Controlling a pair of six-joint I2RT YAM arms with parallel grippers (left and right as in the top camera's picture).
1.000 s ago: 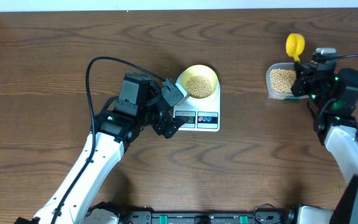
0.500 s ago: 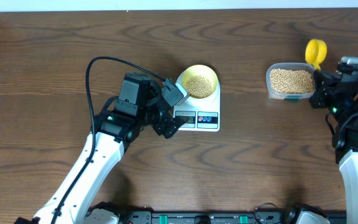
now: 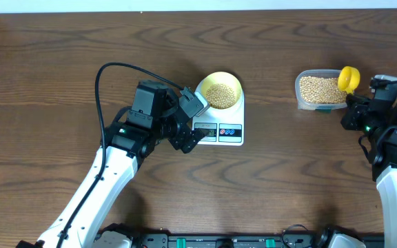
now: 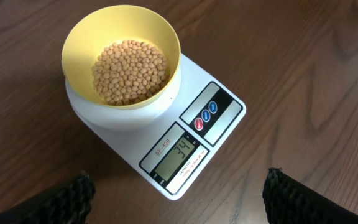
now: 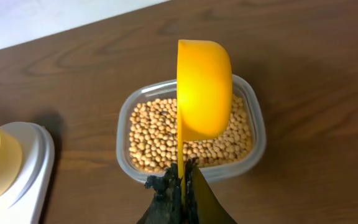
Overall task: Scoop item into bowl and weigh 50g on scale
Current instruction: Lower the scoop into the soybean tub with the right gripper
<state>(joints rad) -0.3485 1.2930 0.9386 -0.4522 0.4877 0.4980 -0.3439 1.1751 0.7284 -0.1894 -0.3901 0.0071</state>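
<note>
The pale yellow bowl [image 3: 219,84] [image 4: 78,38] stands on the white scale [image 3: 234,138] [image 4: 232,112] and holds a layer of tan beans [image 3: 219,95] [image 4: 129,71]. The display reads 34. My left gripper [image 3: 192,122] [image 4: 179,186] is open, its fingers straddling the scale's display end without touching it. My right gripper [image 3: 352,112] [image 5: 183,180] is shut on the thin handle of a yellow scoop [image 3: 349,79] [image 5: 204,87]. The scoop is turned on its side above the right end of a clear tub [image 3: 300,95] [image 5: 124,152] of beans.
The tub sits at the far right of the brown wooden table [image 3: 60,69], apart from the scale. A black cable [image 3: 109,69] loops up from the left arm. The table's back edge meets a white wall [image 5: 42,25].
My right gripper has swung the scoop from the tub's back edge out to the right, then down over the tub's right end. The left arm and the bowl stay still.
</note>
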